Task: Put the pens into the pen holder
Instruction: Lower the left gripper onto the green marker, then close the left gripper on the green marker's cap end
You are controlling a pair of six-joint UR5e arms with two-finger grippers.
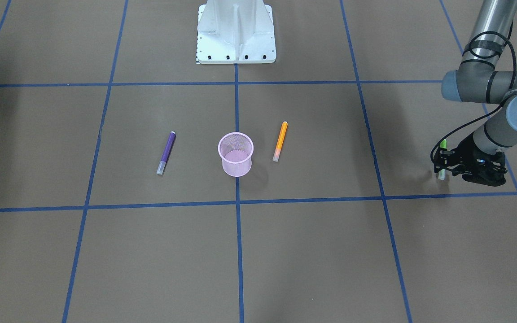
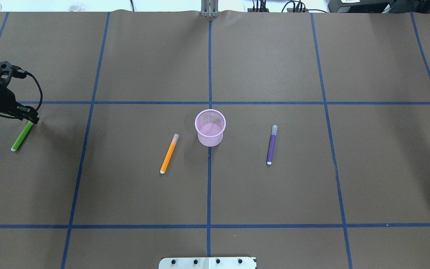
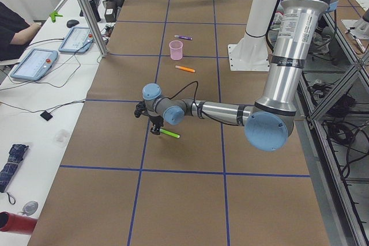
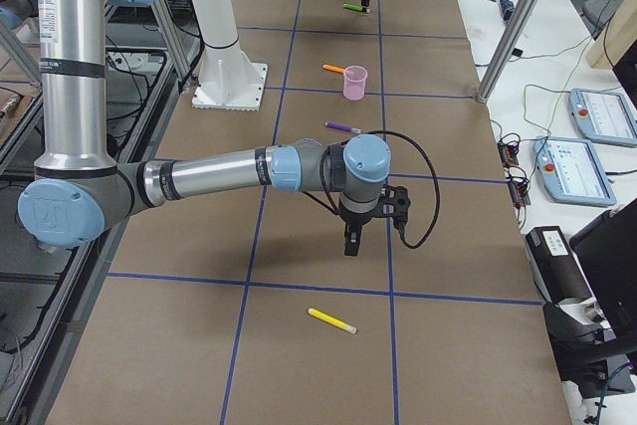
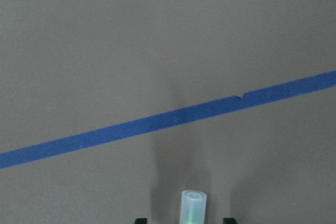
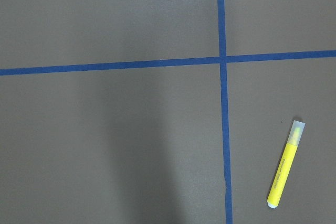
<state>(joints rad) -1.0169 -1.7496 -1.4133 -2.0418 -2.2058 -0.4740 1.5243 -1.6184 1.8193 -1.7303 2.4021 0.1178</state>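
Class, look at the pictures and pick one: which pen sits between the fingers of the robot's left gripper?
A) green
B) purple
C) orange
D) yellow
A: the green pen is between the left gripper's open fingers, while the purple pen, the orange pen and the yellow pen lie loose on the table.

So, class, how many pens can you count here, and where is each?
4. The purple pen and orange pen lie either side of the pen holder; the green pen is between the left gripper's open fingers; the yellow pen lies alone near the right arm. None seems hidden.
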